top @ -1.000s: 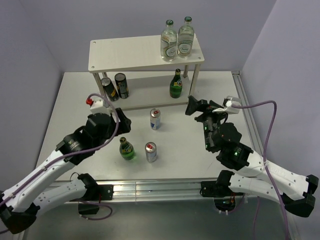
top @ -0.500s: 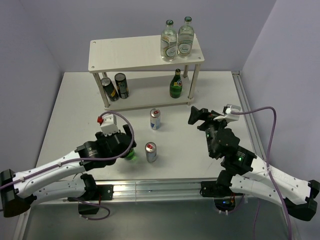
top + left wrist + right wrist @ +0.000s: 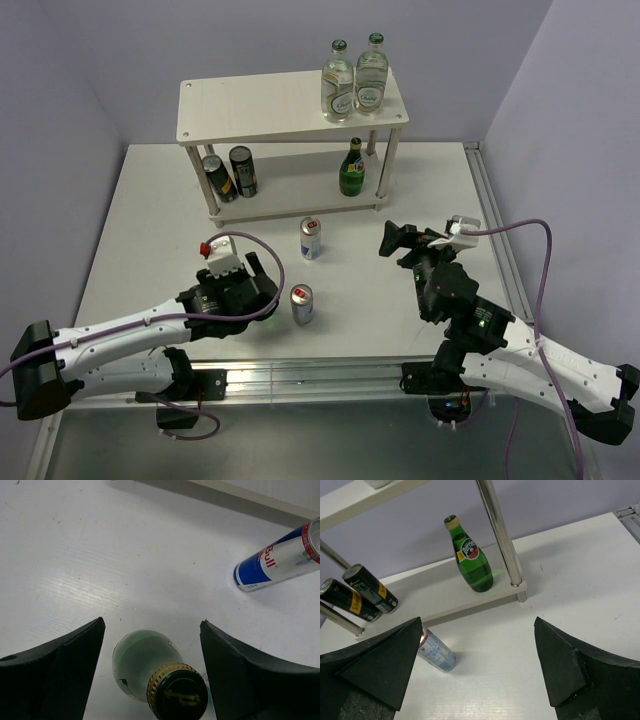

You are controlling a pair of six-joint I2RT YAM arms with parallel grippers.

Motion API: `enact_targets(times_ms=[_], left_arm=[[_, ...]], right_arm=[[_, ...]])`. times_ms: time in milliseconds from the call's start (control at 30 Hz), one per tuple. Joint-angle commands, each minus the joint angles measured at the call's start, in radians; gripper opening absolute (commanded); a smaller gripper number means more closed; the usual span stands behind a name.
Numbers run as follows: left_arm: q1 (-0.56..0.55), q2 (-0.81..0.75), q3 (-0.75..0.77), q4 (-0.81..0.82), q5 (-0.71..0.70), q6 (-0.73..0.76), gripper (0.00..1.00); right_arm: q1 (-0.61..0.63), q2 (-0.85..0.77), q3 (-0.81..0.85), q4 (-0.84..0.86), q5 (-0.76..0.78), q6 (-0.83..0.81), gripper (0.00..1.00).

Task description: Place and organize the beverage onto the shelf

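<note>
— Top view first?
— The left hand (image 3: pixel 258 288) has dropped toward the white bench (image 3: pixel 150 220), covering the green bottle (image 3: pixel 142 657) that stood plain a second ago; the right hand (image 3: pixel 392 238) has backed a little from the shelf (image 3: pixel 270 100).
— The other drinks?
— Two clear bottles (image 3: pixel 338 85) on the pale top board; a second green bottle (image 3: pixel 351 170) below; two slim cans (image 3: pixel 310 238) on the bench.
— Left wrist?
— Matte black fingers (image 3: pixel 65 660) stand apart either side of the rounded glass and its ribbed cap (image 3: pixel 180 696); no touch.
— Right wrist?
— Spread wide, empty; a shiny round leg (image 3: pixel 500 535) ahead.
</note>
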Motion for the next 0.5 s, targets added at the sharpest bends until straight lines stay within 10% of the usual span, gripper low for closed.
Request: enact_targets(times_ms=[0, 200, 467], left_arm=[[-0.011, 0.012, 0.013, 0.019, -0.093, -0.034, 0.83], [-0.011, 0.058, 0.030, 0.041, -0.113, -0.011, 0.71], [-0.017, 0.139, 0.044, 0.022, -0.131, -0.049, 0.27]], right_arm=[[0.007, -0.009, -0.010, 0.006, 0.023, 0.015, 1.00], [0.005, -0.002, -0.018, 0.009, 0.024, 0.018, 1.00], [0.005, 0.002, -0.030, 0.016, 0.024, 0.018, 1.00]])
